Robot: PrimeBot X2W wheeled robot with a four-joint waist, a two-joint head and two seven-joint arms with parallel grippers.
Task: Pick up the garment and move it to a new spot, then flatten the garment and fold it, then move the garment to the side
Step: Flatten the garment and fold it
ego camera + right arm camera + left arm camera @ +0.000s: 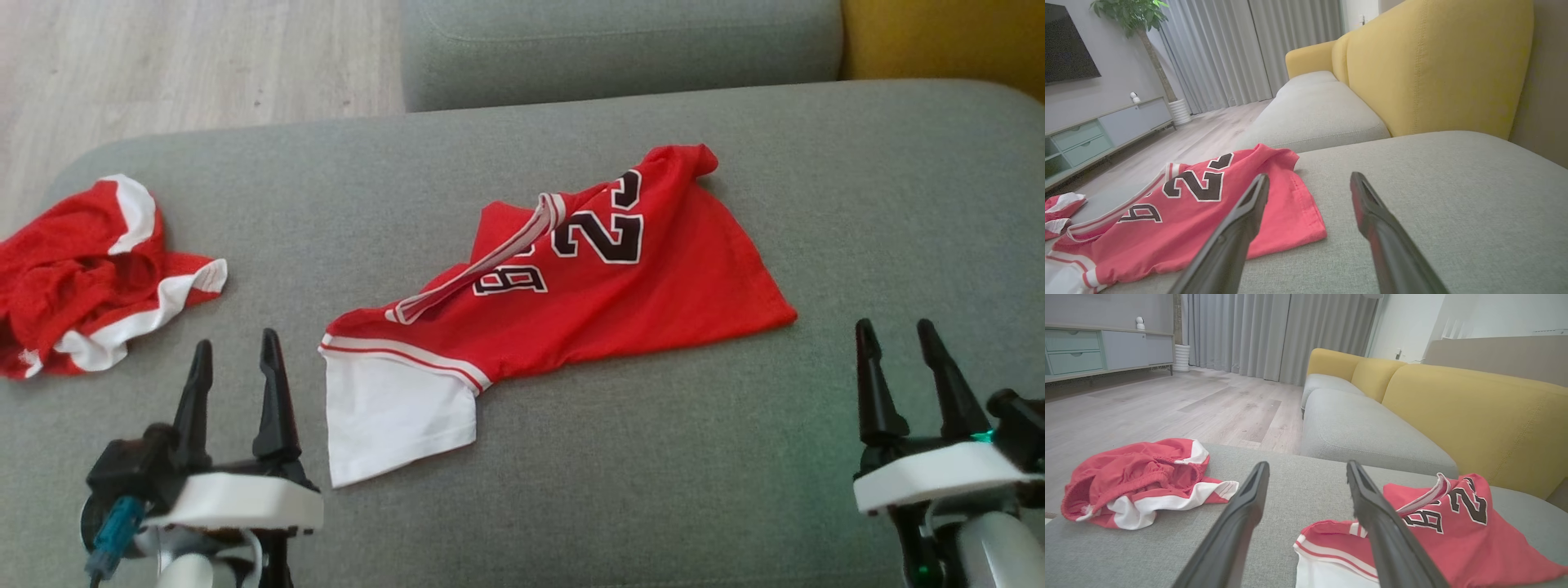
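A red jersey with black numbers and a white sleeve, the garment (571, 286), lies loosely folded in the middle of the grey cushion (735, 457). It also shows in the left wrist view (1437, 535) and the right wrist view (1184, 220). My left gripper (235, 355) stands open near the cushion's front left, just left of the white sleeve, with nothing between its fingers (1241, 522). At the front right my right gripper (898, 331) is open too, apart from the garment's right corner, its fingers (1237, 232) empty.
A crumpled pair of red and white shorts (82, 278) lies at the cushion's left edge. Behind is another grey seat (620, 49) with yellow backrests (1433, 69). Wooden floor (180, 57) lies beyond the far left.
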